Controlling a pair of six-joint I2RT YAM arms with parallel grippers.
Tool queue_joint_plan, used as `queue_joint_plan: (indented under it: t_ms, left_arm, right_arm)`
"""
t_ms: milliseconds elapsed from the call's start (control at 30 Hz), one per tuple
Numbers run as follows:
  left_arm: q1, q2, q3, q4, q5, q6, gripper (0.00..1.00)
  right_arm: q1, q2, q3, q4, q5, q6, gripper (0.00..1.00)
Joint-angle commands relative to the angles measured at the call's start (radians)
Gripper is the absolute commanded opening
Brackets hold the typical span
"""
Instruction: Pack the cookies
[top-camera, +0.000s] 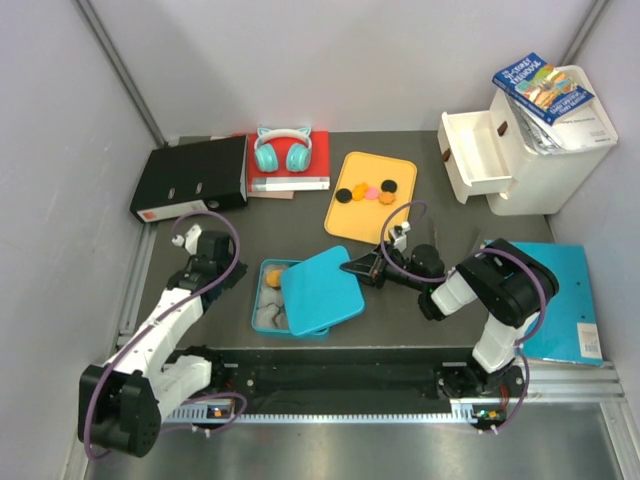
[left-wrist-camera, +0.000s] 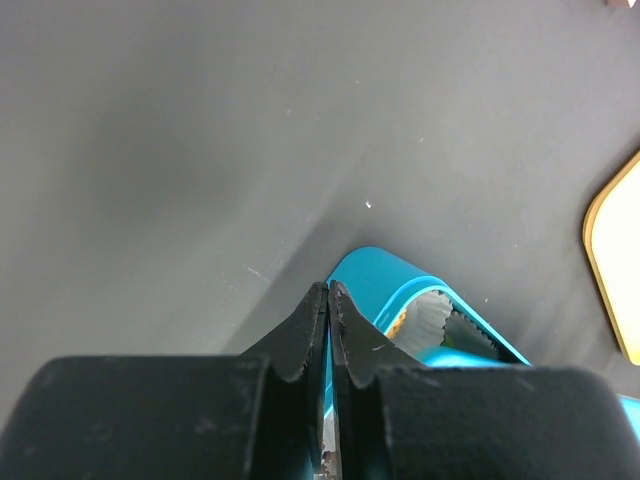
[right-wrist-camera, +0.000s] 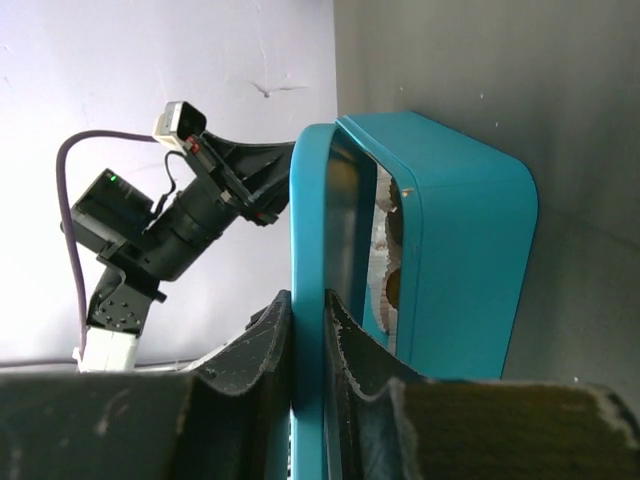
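The cookies look like small, thin, stiff discs: light, probably smooth-faced, and low enough on a flat surface that a pinch across the rim from above seems the surest hold (a grip on the faces would likely skid). Five of them, black, orange and pink, lie loose on the yellow tray, well apart from both arms. At least one more orange one sits in the teal box, which also holds pale crinkled paper cups. The right wrist view shows brownish discs tucked in those cups. The right gripper is pinching the edge of the box's lid, which sits tilted over the right part of the box and leaves the left part uncovered. The left gripper has its fingers pressed together on nothing, just beside the box's corner.
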Motion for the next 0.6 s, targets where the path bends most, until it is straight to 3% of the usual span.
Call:
queue_joint_plan:
  t_ms: [0,367,567]
  left_arm:
    - [-0.003,-0.004,-0.016,0.056,0.011,-0.015,0.08]
    - [-0.002,0.025,-0.047,0.093,0.059,-0.027,0.10]
    - [-0.002,0.019,-0.064,0.116,0.091,-0.041,0.07]
  right_arm:
    - [0.010,0.011,0.004,0.345,0.035,-0.013,0.00]
    - [0.034,0.066,-0.024,0.346,0.049,-0.053,0.00]
    - [0.039,0.022,-0.074,0.346,0.132,-0.119,0.00]
